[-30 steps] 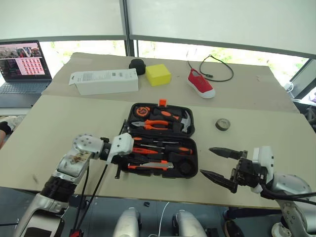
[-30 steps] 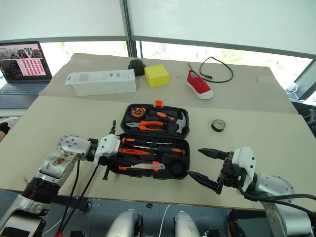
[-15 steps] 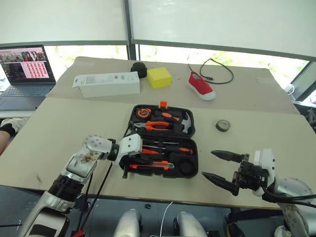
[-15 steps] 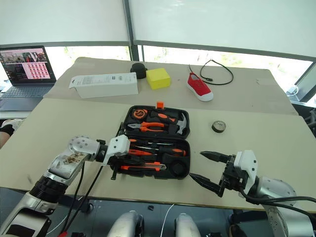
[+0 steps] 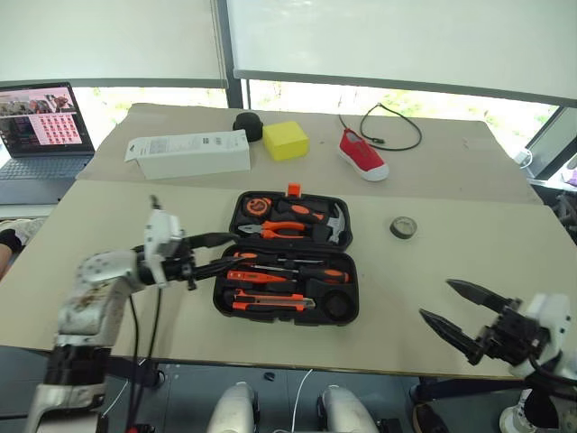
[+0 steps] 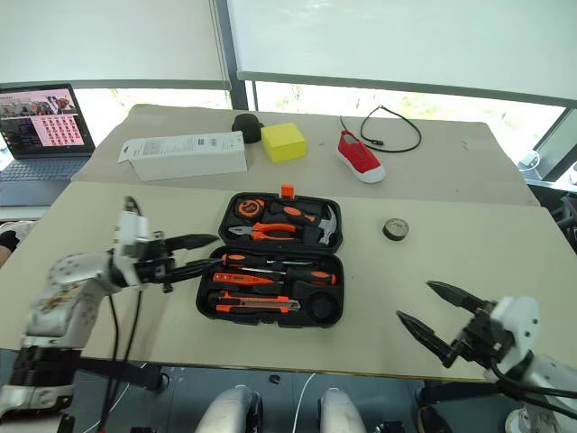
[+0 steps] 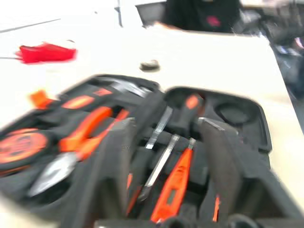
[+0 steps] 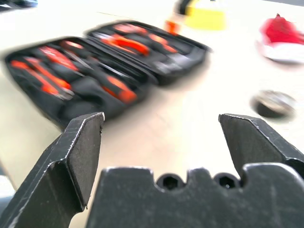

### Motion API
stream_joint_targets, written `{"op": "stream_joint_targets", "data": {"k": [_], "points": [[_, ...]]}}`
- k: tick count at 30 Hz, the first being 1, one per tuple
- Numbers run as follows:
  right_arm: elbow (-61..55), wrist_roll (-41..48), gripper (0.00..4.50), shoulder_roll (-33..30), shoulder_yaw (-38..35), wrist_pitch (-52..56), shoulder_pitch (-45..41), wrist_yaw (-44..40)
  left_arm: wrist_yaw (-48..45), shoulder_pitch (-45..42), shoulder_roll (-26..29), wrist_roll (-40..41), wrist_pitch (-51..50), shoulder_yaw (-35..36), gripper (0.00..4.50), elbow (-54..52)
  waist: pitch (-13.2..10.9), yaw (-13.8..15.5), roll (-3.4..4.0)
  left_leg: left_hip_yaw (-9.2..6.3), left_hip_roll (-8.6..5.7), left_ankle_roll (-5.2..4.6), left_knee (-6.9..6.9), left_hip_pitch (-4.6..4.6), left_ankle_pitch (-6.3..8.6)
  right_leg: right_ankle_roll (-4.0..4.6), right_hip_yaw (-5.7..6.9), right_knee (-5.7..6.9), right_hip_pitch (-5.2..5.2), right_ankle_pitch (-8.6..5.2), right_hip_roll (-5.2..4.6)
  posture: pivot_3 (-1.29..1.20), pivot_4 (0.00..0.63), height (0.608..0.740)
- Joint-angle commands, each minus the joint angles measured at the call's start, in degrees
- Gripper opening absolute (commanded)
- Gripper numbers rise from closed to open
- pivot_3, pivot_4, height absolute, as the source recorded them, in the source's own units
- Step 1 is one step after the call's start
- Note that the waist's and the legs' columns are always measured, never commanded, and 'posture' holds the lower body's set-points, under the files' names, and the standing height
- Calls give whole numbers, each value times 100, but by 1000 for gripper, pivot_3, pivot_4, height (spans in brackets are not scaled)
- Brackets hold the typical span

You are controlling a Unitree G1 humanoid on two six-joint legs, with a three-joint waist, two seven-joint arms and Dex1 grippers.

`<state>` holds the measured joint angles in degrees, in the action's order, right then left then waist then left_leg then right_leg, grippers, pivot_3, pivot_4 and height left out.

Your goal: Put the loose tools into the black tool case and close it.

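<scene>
The black tool case is lying open and flat near the front middle of the desk, both halves facing up. Its far half is holding pliers, a hammer and a round orange tape measure; its near half is holding two screwdrivers, a slim tester and a utility knife, with a round well at its right end that looks empty, though the view there is dark. The small tape roll is sitting loose on the desk, well apart from the case on its right side.

The left end effector is hovering just beside the case's left edge with its fingers spread, pinching nothing. The right end effector is hanging off the desk's front right corner, fingers spread wide and empty.

Along the far side, a white box, a small black round object, a yellow block, a red shoe and a black cable are lying, with a laptop sitting open at far left.
</scene>
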<state>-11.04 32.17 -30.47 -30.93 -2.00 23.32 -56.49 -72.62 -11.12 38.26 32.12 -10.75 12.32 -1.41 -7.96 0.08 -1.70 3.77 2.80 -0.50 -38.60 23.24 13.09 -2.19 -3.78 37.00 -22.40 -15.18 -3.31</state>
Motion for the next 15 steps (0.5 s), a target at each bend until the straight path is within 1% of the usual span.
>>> {"op": "stream_joint_targets", "data": {"k": [1,2,3,5,6,8,10,11,14,15], "points": [[663,-351,4500,137,-323,-738,55,194,-488,527,227,210,392,531,4199,328,-1,-29,5,3,1,1,2,-2,0,4,-1,-1,-1,-3,-1,0,150,740],[753,-457,4500,104,-300,-851,37,195,-497,567,251,204,451,608,4464,431,-2,-45,6,5,1,1,9,-5,0,5,-1,-1,-2,-7,-6,0,150,740],[813,-498,4500,51,-288,-889,-35,229,-502,565,275,222,474,669,4464,513,-3,-53,6,8,2,1,11,-7,0,9,-1,-1,-3,-9,-5,0,150,740],[811,-401,4500,-181,-273,-541,-371,393,-503,507,282,415,309,739,4464,448,-3,-68,7,6,5,1,11,-7,0,14,-1,0,-4,-11,-4,0,150,740],[747,-343,4500,-489,-108,-213,-655,267,-505,477,314,732,-109,738,4464,259,-4,-77,9,3,8,1,10,-7,-1,19,-4,1,-5,-13,-7,0,150,740],[735,-445,4500,-1112,319,602,-1414,302,-425,346,273,906,-360,645,4464,2,-15,-132,20,4,6,0,8,-9,-1,20,-20,1,-4,-10,-14,0,150,740],[895,-788,4500,-1597,787,1145,-2038,411,-323,230,213,883,-408,550,4464,-142,-16,-155,18,12,4,-7,6,-8,-5,16,-33,-1,-11,6,-16,0,150,740],[1109,-1052,4500,-1831,1158,1451,-2517,432,-285,176,197,908,-502,476,4464,-241,-16,-147,17,12,2,-7,6,-14,-5,6,-30,-1,-6,11,-12,0,150,740],[1873,-1460,4500,-2167,2216,2051,-4072,-40,-116,19,133,889,-667,241,4464,-454,-18,-139,11,13,2,-7,20,-13,-6,11,-22,-1,-15,8,2,0,150,740],[2130,-1654,4500,-2205,2523,2015,-4453,-230,-68,-14,117,866,-694,184,4464,-479,-19,-136,11,15,1,-8,27,-6,-6,13,-22,0,-23,7,9,0,150,740]]}}
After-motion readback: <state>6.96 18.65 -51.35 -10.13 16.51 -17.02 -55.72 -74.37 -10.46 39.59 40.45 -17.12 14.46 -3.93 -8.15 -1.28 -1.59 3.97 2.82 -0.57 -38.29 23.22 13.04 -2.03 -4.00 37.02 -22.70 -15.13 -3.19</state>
